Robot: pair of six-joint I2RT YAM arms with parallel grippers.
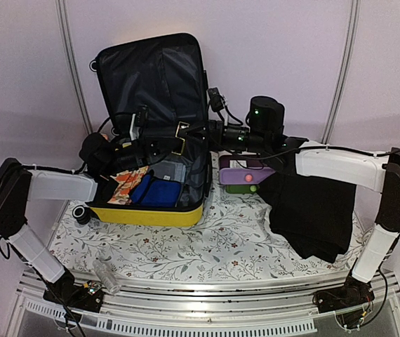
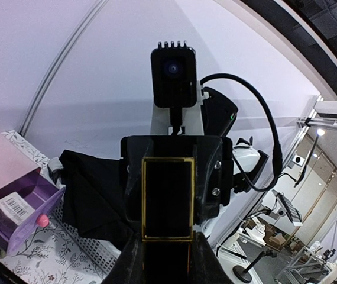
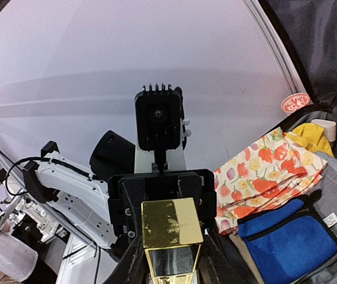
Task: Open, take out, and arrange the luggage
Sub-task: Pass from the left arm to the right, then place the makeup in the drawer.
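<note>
The yellow luggage lies open on the table, its black-lined lid standing upright. Inside it are a floral cloth, a blue pouch and a yellow item. A black box with gold trim hangs over the open case between both grippers. My left gripper is shut on one end of the box. My right gripper faces it from the other side, its fingers closing around the box's gold end.
A small purple-and-green drawer box stands just right of the case. A black cloth drapes over a white mesh basket at the right. A black roll and a clear bottle lie at the front left.
</note>
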